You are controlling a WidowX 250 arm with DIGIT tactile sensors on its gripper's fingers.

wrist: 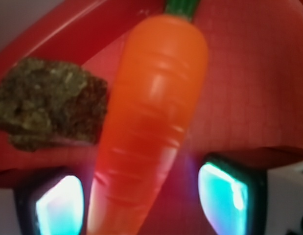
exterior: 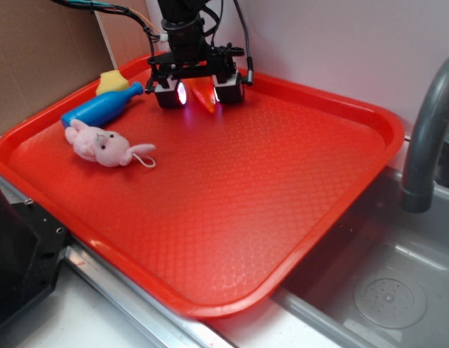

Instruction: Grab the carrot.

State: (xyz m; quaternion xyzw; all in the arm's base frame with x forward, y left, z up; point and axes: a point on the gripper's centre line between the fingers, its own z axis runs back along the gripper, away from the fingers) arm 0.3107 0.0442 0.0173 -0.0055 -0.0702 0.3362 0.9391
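The carrot [exterior: 204, 96] is a small orange toy with a green stem cap, lying on the red tray [exterior: 231, 196] near its far edge. My gripper [exterior: 199, 94] is lowered over it, open, with one finger on each side. In the wrist view the carrot [wrist: 151, 112] runs lengthwise between the two glowing pads. It lies close to the left pad [wrist: 58, 205], while a clear gap separates it from the right pad [wrist: 224, 196]. The carrot's tip is cut off at the bottom of that view.
A blue bottle [exterior: 104, 106] and a yellow sponge [exterior: 112, 81] lie left of the gripper; a brown rock beside the carrot shows in the wrist view. A pink plush bunny [exterior: 104, 145] lies nearer. A grey faucet [exterior: 427, 130] and sink basin [exterior: 384, 290] stand to the right.
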